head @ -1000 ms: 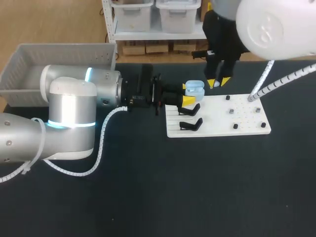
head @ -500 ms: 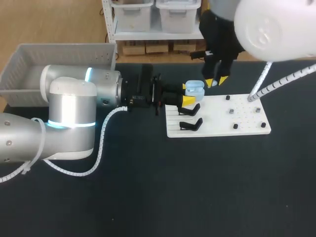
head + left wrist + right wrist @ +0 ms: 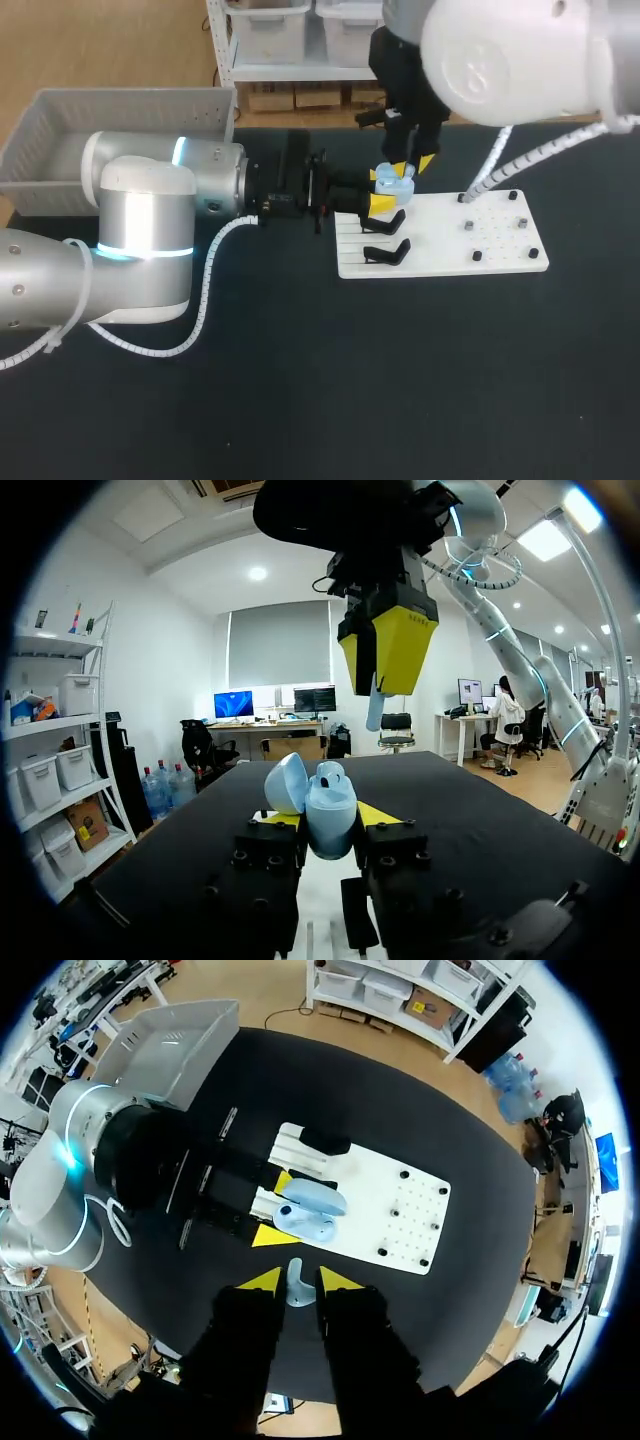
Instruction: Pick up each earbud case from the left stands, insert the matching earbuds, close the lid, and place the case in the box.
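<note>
Black bench [image 3: 330, 400] with a matte top. White flat board [image 3: 440, 262] lies on it, far side, right of middle. Small dark studs [image 3: 477, 256] stand on the board's right half.

No words, numbers or signs can be read; the tiny print on the right gripper [image 3: 380, 685] is too small to make out.

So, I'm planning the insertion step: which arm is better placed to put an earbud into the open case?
Right, likely: the right hand holds an earbud just above the open case, which the left hand is busy gripping.
</note>
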Tool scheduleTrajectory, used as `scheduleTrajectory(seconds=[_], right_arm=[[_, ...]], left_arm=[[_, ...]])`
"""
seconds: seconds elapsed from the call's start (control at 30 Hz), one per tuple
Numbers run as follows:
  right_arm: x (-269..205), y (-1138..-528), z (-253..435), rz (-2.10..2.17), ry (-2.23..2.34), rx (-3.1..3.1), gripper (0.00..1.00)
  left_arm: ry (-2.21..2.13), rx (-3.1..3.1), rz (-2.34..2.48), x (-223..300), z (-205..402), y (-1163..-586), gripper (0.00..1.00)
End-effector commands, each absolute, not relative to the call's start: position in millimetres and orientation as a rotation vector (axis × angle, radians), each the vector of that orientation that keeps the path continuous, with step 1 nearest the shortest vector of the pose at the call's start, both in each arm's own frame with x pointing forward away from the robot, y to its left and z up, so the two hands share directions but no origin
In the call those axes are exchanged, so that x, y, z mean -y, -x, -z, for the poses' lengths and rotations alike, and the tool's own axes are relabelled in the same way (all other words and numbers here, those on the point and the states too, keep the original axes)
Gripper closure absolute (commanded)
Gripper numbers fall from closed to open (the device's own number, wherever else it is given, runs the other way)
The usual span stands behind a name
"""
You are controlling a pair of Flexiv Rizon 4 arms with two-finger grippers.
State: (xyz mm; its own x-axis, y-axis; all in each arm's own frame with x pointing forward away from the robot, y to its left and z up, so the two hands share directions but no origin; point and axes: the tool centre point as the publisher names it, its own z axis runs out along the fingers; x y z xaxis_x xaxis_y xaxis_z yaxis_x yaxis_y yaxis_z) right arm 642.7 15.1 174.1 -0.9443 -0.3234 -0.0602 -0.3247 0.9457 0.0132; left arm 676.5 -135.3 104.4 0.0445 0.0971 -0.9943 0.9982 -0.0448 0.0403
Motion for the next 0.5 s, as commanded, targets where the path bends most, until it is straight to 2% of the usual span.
scheduleTrajectory(seconds=[0.03, 0.5], right_arm=[[-21.8, -649.7, -170.1, -0.020, 0.508, -3.072, 1.00], [-30.0, -653.9, -162.6, 0.002, 0.517, -3.087, 1.00]], left_arm=[[-1.327, -1.226, 1.156, 135.4, -103.2, -675.2, 1.00], [-1.327, -1.226, 1.156, 135.4, -103.2, -675.2, 1.00]])
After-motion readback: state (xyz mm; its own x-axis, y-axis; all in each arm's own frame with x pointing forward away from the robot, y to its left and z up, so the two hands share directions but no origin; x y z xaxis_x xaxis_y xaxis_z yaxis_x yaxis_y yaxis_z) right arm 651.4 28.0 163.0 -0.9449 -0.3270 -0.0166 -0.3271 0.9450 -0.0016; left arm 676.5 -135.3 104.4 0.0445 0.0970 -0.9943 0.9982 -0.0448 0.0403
